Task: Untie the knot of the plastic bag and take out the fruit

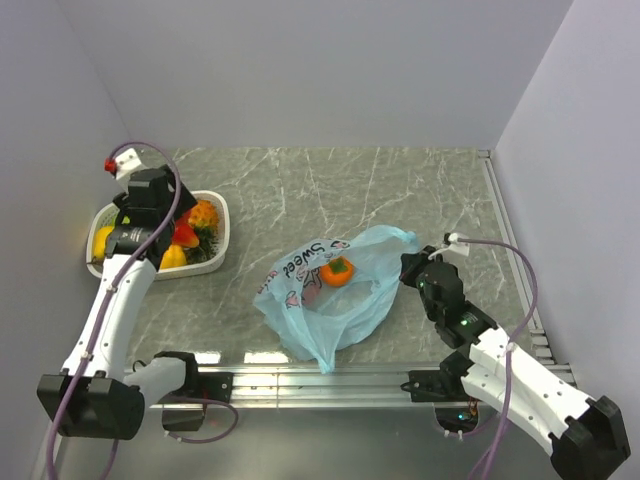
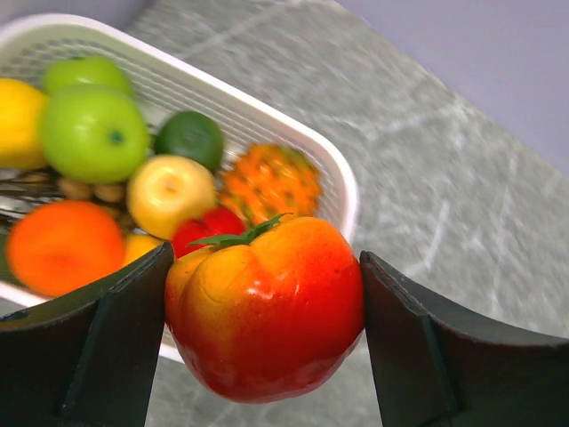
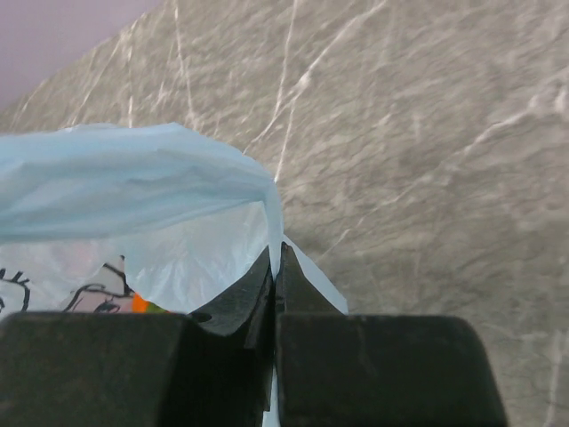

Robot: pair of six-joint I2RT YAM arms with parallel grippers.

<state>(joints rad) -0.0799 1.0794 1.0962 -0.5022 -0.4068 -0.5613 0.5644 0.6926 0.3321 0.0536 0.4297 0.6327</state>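
My left gripper [image 2: 267,311] is shut on a red and yellow tomato [image 2: 267,307] and holds it above the near rim of the white slotted basket [image 2: 293,133]. In the top view this gripper [image 1: 169,204] is over the basket [image 1: 224,215] at the far left. The pale blue plastic bag [image 1: 330,295] lies open mid-table with an orange persimmon [image 1: 338,271] inside. My right gripper [image 1: 410,266] is shut on the bag's right edge; in the right wrist view its jaws [image 3: 276,258] pinch the thin plastic [image 3: 133,196]. No knot shows.
The basket holds a green apple [image 2: 92,132], an orange [image 2: 62,245], a yellow pear [image 2: 169,191], a red strawberry-like piece [image 2: 209,227], an orange pineapple-like fruit [image 2: 269,182] and a dark green fruit [image 2: 191,138]. Walls stand left, back and right.
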